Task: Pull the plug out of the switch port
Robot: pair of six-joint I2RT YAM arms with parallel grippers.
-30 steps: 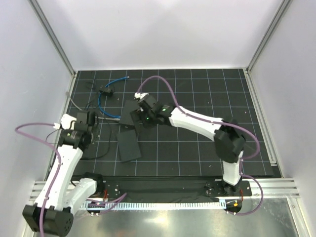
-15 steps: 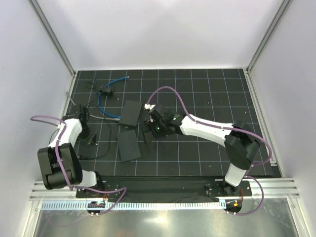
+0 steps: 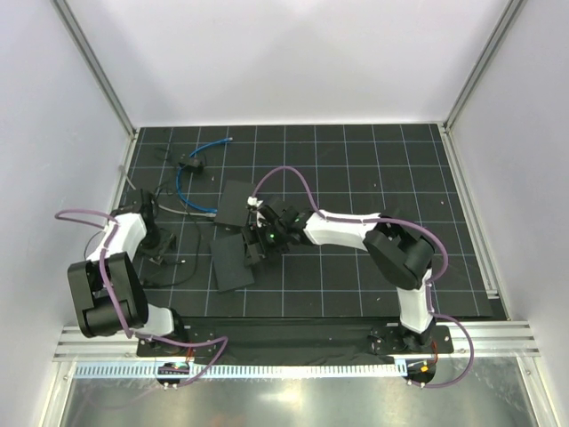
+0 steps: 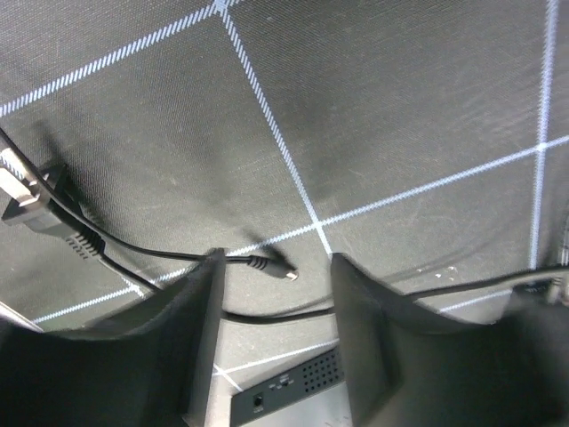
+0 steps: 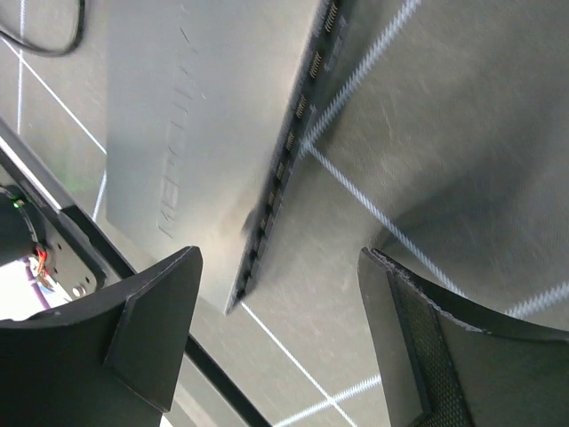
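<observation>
Gripper on left arm [image 4: 276,260] apart, empty, over black wire [image 4: 263,264], right gripper [image 5: 280,262] apart, empty, above black slab [image 5: 196,116]

Top external: fixed, high, behind arm bases [image 3: 404,336]; faces down over whole counter [image 3: 356,294], black slab [image 3: 233,261] left of centre.
Right wrist: very close, right jaws framing bottom edge, oblique onto same slab [image 5: 204,116]; shared region.
Left wrist: very close, past left jaws, down at counter left of slab.
</observation>
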